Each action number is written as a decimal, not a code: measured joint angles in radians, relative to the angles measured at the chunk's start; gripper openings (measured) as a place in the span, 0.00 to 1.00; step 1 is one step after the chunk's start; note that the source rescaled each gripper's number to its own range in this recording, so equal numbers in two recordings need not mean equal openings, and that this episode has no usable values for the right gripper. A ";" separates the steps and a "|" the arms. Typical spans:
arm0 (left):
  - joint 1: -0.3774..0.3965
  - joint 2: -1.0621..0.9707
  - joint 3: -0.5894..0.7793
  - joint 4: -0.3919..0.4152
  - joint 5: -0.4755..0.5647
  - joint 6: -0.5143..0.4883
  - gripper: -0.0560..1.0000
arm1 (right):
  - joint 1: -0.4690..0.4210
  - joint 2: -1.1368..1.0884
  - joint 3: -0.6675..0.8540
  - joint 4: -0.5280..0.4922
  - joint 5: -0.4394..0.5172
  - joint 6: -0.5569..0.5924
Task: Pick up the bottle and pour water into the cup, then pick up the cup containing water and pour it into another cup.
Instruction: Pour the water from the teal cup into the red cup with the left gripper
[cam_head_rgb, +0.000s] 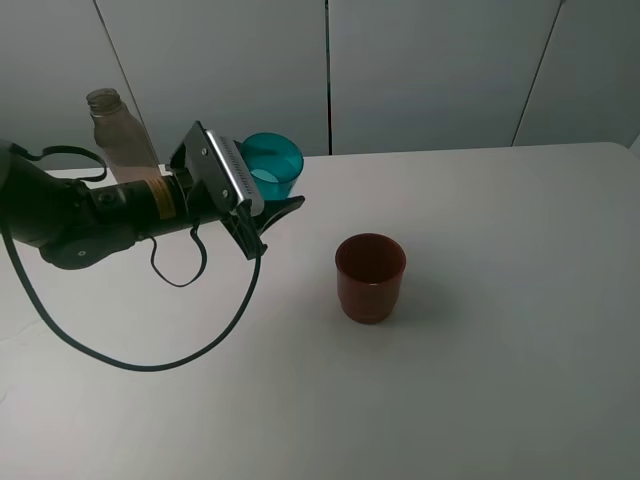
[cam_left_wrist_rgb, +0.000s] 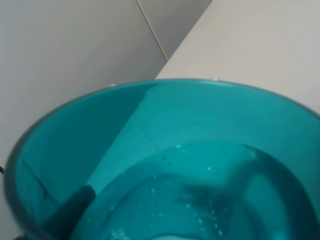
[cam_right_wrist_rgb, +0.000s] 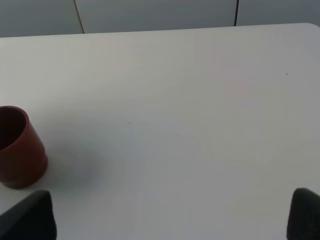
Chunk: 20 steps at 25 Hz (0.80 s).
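Teal and translucent, the cup (cam_head_rgb: 274, 164) is left of the table's middle (cam_head_rgb: 500, 380), just behind the left gripper (cam_head_rgb: 275, 225). Its mouth faces the left wrist camera, which looks straight into it at clear water (cam_left_wrist_rgb: 200, 200) pooled inside. The left gripper is nearly closed and grips the cup by its wall, one dark finger (cam_left_wrist_rgb: 70, 210) showing at the rim. The cup's base is hidden behind the gripper, so I cannot tell whether it rests on the table. Behind the left arm stands the bottle (cam_head_rgb: 120, 135), upright and uncapped. The dark red cup (cam_head_rgb: 370, 277) stands upright near the middle of the table, well apart from the teal one. The right gripper (cam_right_wrist_rgb: 172, 220) hovers over bare table beside the red cup, its fingers spread wide with nothing between them.
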 joint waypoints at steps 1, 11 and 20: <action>-0.009 -0.005 0.000 0.000 0.018 0.008 0.13 | 0.000 0.000 0.000 0.000 0.000 0.000; -0.054 -0.018 0.000 -0.002 0.064 0.075 0.12 | 0.000 0.000 0.000 0.000 0.000 0.000; -0.094 -0.018 -0.008 0.001 0.091 0.142 0.12 | 0.000 0.000 0.000 0.000 0.000 0.000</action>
